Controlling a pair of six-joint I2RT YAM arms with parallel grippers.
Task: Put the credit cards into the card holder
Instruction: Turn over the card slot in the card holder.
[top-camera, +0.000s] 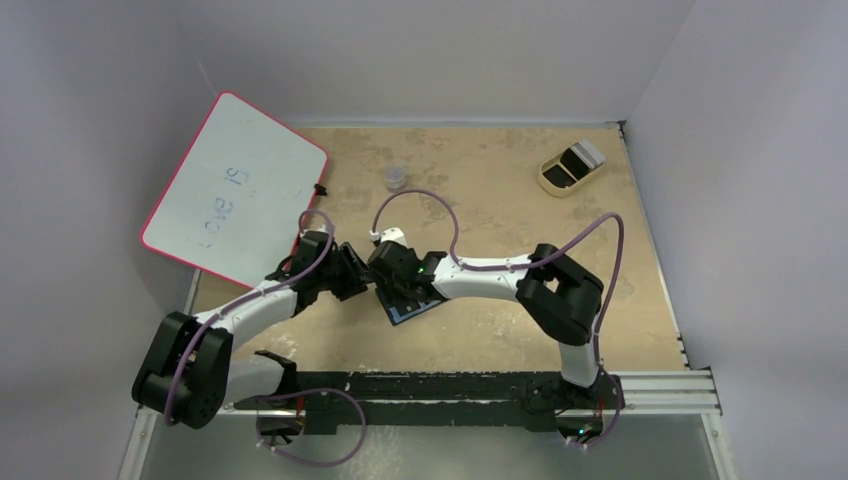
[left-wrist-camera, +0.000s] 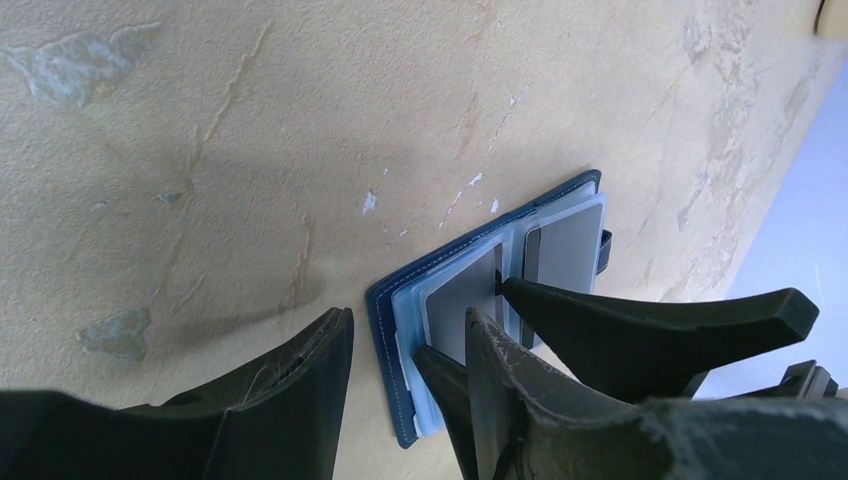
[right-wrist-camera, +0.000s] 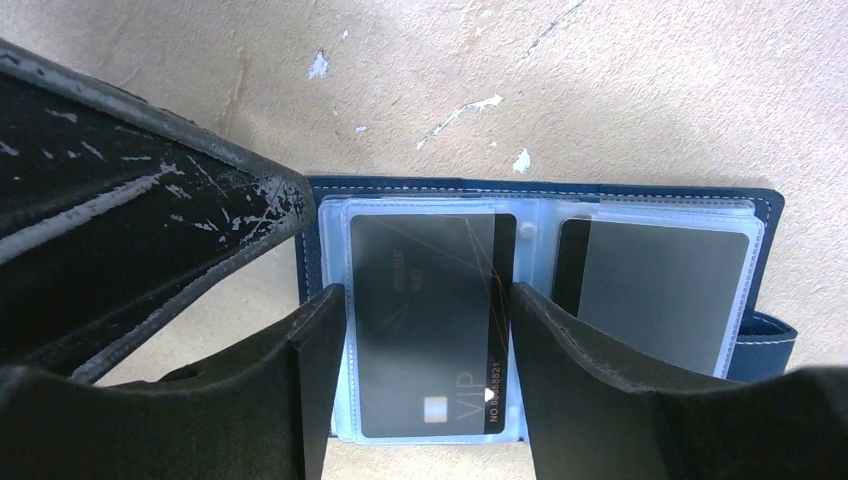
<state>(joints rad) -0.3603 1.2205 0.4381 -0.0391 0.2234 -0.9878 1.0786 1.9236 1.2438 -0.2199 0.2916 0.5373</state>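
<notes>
Right wrist: right gripper (right-wrist-camera: 422, 300) fingers apart, straddling dark card (right-wrist-camera: 425, 360) in open card holder (right-wrist-camera: 640, 190); left gripper (left-wrist-camera: 408, 318) approx. half-open, holding nothing.

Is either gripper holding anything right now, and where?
Right gripper straddles the black card's long edges in the card holder; grip cannot be told. Left gripper grips nothing.

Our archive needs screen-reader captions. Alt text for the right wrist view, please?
An open navy card holder lies on a tan table, its clear sleeves holding a grey card and a black VIP card. The right gripper, jaws open, straddles the VIP card.
</notes>
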